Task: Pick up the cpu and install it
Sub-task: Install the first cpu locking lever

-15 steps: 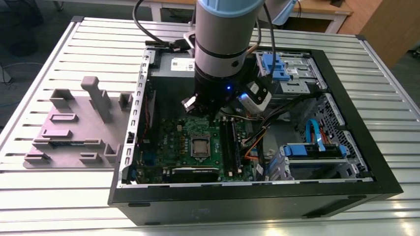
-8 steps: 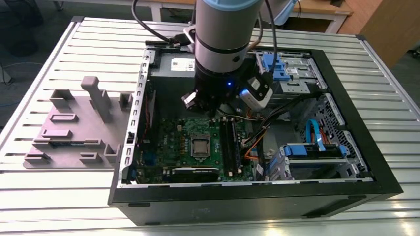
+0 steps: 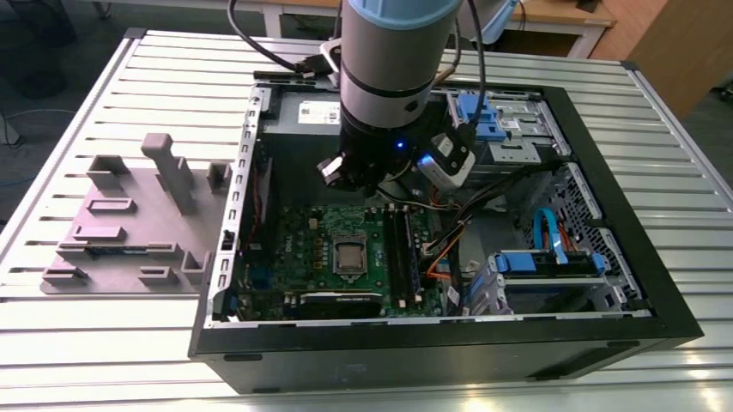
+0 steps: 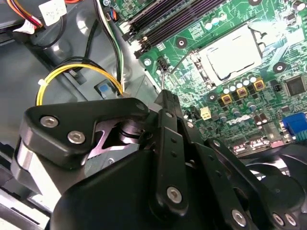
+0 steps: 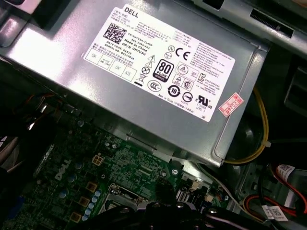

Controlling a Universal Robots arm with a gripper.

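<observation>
The cpu (image 3: 347, 252) is a small pale silvery square lying flat in the socket on the green motherboard (image 3: 300, 230) inside the open computer case. In the second wrist view the cpu (image 4: 233, 54) sits inside the metal socket frame, beyond the gripper's tips. My gripper (image 4: 166, 96) hangs above the board beside the socket, its black links drawn together, shut with nothing in it. The arm (image 3: 387, 77) stands over the case's middle and the gripper shows just below it in the exterior view.
A big grey box with a white label (image 5: 158, 62) fills the case's far end. Memory slots (image 4: 168, 17) run beside the socket. Yellow cables (image 4: 76, 72) loop near the gripper. Blue drive brackets (image 3: 552, 257) stand at the exterior view's right, and a grey parts fixture (image 3: 126, 223) at its left.
</observation>
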